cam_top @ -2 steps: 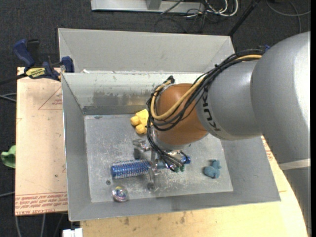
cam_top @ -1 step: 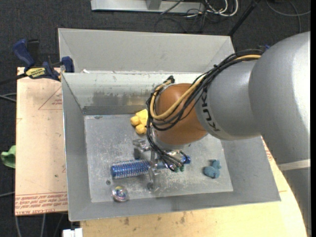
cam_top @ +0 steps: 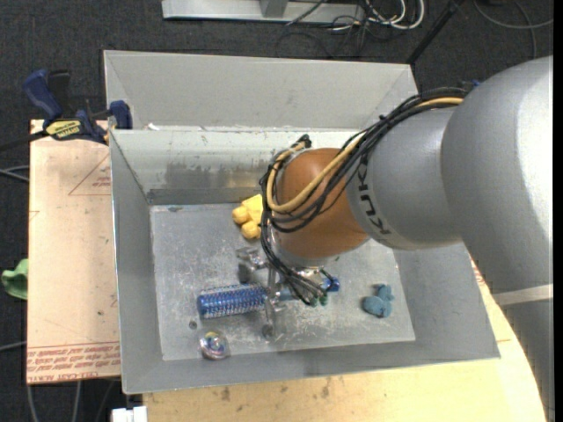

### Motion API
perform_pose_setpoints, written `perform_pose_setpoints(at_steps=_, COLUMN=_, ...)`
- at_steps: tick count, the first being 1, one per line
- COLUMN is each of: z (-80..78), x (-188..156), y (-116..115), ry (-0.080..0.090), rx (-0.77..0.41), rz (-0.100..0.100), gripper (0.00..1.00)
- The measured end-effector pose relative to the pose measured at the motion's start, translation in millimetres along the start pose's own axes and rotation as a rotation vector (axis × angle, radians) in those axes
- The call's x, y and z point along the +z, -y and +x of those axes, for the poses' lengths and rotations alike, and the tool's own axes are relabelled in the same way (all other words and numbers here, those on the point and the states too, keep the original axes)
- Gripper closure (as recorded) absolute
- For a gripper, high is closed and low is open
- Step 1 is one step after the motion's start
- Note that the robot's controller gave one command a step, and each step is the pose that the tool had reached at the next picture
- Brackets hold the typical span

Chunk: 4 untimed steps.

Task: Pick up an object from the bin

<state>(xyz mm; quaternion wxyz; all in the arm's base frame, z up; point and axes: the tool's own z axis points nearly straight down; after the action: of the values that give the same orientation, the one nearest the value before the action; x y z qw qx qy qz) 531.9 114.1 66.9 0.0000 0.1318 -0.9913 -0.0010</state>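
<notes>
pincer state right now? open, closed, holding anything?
Pincer: cannot be told whether open or closed; it is down at the right end of the blue ridged roller.

yellow toy (cam_top: 249, 214): rear centre | blue-grey lump (cam_top: 378, 302): right side | clear round knob (cam_top: 213, 347): front left

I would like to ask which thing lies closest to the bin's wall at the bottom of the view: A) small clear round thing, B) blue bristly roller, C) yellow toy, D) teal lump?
A: the small clear round thing sits by that wall, below the blue bristly roller.
</notes>
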Motion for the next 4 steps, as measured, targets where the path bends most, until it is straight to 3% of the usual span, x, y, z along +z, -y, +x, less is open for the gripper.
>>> perform_pose_setpoints(at_steps=1, z=-0.4, x=0.0, y=-0.5, ry=0.0, rx=0.003, rz=0.0, gripper=0.0)
perform_pose_setpoints(at_steps=2, z=-0.6, x=-0.3, y=-0.7, ry=0.001, rx=0.002, rz=0.0, gripper=1.0)
perform_pose_setpoints(at_steps=3, z=-1.5, x=-37.5, y=-1.0, ry=0.004, rx=0.005, rz=0.001, gripper=1.0)
perform_pose_setpoints(at_steps=4, z=-1.9, x=-43.7, y=-1.3, ry=0.001, rx=0.008, rz=0.0, gripper=1.0)
